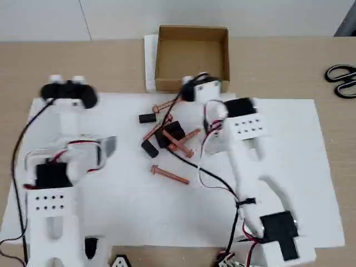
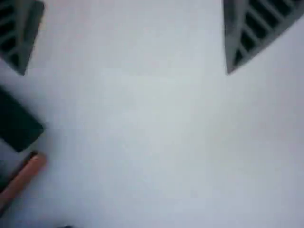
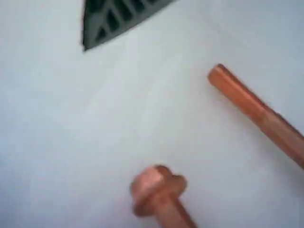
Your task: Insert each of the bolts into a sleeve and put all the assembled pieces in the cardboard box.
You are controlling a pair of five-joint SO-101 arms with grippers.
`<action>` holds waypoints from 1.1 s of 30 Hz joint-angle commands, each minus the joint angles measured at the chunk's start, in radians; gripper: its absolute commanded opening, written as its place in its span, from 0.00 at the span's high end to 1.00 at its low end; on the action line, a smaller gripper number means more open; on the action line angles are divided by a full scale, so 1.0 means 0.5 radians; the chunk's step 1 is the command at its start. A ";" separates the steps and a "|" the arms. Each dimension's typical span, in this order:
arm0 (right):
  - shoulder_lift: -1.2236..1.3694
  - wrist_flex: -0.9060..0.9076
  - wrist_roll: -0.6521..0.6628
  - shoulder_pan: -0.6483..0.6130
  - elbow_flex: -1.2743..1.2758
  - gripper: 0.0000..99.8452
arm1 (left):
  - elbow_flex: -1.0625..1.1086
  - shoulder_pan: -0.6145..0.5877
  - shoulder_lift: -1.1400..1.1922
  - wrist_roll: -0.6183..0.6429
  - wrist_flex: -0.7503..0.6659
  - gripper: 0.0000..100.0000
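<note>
Several copper bolts (image 1: 169, 174) and black sleeves (image 1: 149, 149) lie loose on the white sheet (image 1: 289, 167) in front of the cardboard box (image 1: 192, 53), which stands open. My left gripper (image 1: 108, 146) hangs low over the sheet, left of the pile. Its grey fingers (image 2: 247, 33) stand open around bare sheet, with a sleeve (image 2: 16, 126) and a bolt (image 2: 21, 178) off to one side. My right gripper (image 1: 189, 92) sits just in front of the box. One grey finger (image 3: 114, 19) shows above a bolt head (image 3: 154, 187) and another bolt's tip (image 3: 256, 111), with nothing held.
Scissors (image 1: 342, 78) lie at the table's far right edge. A black cable (image 1: 206, 178) runs over the pile from the right arm's wrist to its base. Bare sheet stretches below the pile and to its right.
</note>
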 commanded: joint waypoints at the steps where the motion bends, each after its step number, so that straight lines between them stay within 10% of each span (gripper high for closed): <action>1: -0.180 0.023 -0.018 0.014 -0.095 0.81 | -0.020 0.101 0.003 0.077 -0.135 0.74; 16: 0.738 -0.216 -0.138 -0.677 -0.853 0.82 | 0.014 -1.126 -0.012 0.095 0.230 0.74; 33: 1.287 -0.201 -0.230 -0.950 -1.221 0.82 | 0.149 -1.212 -0.012 0.095 0.196 0.74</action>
